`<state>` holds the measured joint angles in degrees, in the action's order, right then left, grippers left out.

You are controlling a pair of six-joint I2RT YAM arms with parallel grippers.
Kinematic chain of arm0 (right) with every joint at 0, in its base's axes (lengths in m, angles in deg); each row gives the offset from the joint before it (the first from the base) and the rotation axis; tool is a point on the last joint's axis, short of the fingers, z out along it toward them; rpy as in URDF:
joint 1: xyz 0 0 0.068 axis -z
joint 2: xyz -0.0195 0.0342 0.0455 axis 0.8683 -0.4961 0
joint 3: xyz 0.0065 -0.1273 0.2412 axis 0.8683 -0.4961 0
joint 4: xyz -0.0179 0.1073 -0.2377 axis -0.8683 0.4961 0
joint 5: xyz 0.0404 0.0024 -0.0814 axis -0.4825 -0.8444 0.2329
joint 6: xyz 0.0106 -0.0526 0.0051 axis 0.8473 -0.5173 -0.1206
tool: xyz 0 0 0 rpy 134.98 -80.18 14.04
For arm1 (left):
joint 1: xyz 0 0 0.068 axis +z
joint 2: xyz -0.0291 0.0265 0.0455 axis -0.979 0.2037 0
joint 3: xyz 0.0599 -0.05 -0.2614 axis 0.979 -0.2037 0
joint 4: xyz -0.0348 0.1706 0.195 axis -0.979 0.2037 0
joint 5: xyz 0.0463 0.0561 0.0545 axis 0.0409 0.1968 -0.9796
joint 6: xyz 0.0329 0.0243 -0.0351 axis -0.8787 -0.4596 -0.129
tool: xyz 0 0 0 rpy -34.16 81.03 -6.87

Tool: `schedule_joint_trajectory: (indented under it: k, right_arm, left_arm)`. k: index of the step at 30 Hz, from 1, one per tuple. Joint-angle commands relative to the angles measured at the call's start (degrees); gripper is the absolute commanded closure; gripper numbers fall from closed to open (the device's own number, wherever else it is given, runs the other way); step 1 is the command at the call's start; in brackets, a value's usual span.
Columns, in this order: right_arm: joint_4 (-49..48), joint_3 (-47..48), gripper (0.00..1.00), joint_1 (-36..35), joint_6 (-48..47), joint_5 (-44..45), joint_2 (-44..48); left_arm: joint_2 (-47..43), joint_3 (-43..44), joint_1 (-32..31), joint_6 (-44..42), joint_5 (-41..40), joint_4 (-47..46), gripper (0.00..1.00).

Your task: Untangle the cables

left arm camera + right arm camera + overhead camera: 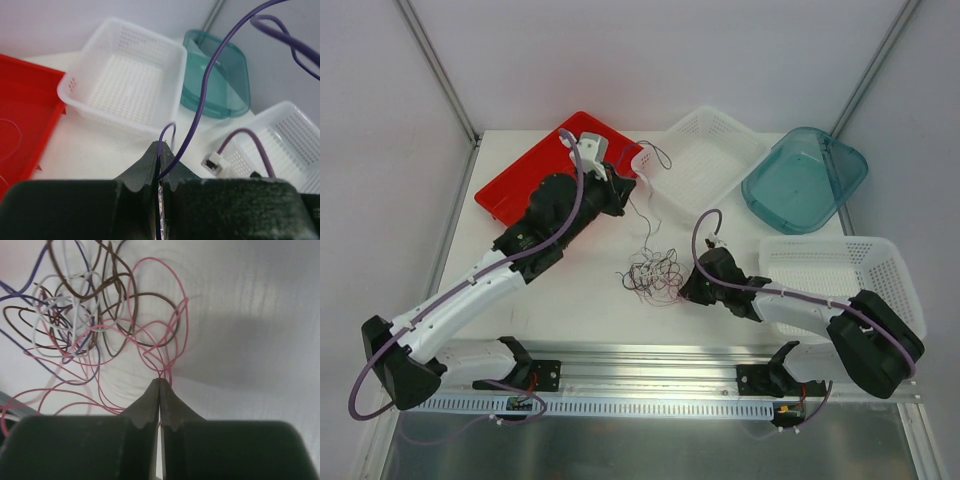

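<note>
My right pincer, lower centre, is clenched on a pink wire beside the tangled cables mid-worktop. My left pincer grips a purple wire. Step in hand: separating strands. The next move probably calls for drawing them slowly apart.

Desk crowded along far and right edges; near edge open.
Red tray, far basket, teal tub, right basket stand there; cables lie mid-desk.
</note>
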<state>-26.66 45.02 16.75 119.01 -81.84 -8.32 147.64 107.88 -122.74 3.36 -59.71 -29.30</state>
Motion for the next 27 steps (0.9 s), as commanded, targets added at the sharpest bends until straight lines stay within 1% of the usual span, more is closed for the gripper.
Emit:
schedule_joint_trajectory:
  k: [1, 6, 12, 14, 16, 18, 20, 21, 23, 24, 26, 27]
  right_arm:
    - [-0.03, -1.14, 0.99, -0.18, 1.06, 2.39, -0.27]
    - [2.69, -1.85, 0.99, -0.26, 0.70, 3.44, 0.16]
    - [7.17, -0.88, 0.99, -0.09, -0.70, 6.42, 2.45]
    - [9.81, -0.44, 0.99, 0.09, -1.84, 7.39, 3.94]
    - [11.92, -0.18, 0.99, 0.52, -2.37, 8.36, 4.82]
    - [13.85, -0.09, 0.99, 0.88, -2.90, 9.07, 5.96]
    - [14.99, 0.26, 0.99, 0.97, -4.03, 9.24, 7.10]
    - [16.74, 1.13, 0.96, 0.97, -4.56, 9.33, 8.07]
    - [18.68, 2.28, 0.92, 0.88, -5.62, 9.59, 9.48]
    - [21.04, 2.98, 0.87, 0.79, -6.84, 10.03, 10.27]
    - [23.78, 5.44, 0.82, 0.88, -8.08, 10.91, 13.34]
    - [26.84, 6.67, 0.76, 0.88, -9.22, 12.13, 14.66]
  left_arm:
    - [-2.98, 5.78, 2.91, -4.88, -1.07, 0.05, 1.00]
    - [-3.86, 12.20, 7.13, -10.15, -2.91, 2.43, 1.00]
    - [-4.30, 17.48, 8.89, -18.14, -7.13, 3.57, 1.00]
    - [-4.12, 19.40, 9.16, -22.18, -8.71, 3.66, 1.00]
    - [-4.30, 20.46, 9.59, -26.48, -12.22, 5.05, 1.00]
    - [-4.65, 21.61, 10.47, -28.34, -14.25, 5.68, 1.00]
    - [-5.09, 22.22, 11.00, -29.23, -13.91, 6.29, 1.00]
    - [-5.44, 22.23, 10.92, -29.06, -13.21, 7.08, 1.00]
    - [-5.53, 21.70, 10.92, -27.04, -9.17, 7.70, 1.00]
    - [-5.27, 21.44, 11.00, -26.16, -7.77, 8.05, 1.00]
    - [-4.65, 20.74, 10.92, -23.53, -4.86, 8.23, 1.00]
    - [-3.52, 20.56, 11.00, -22.56, -3.81, 8.23, 1.00]
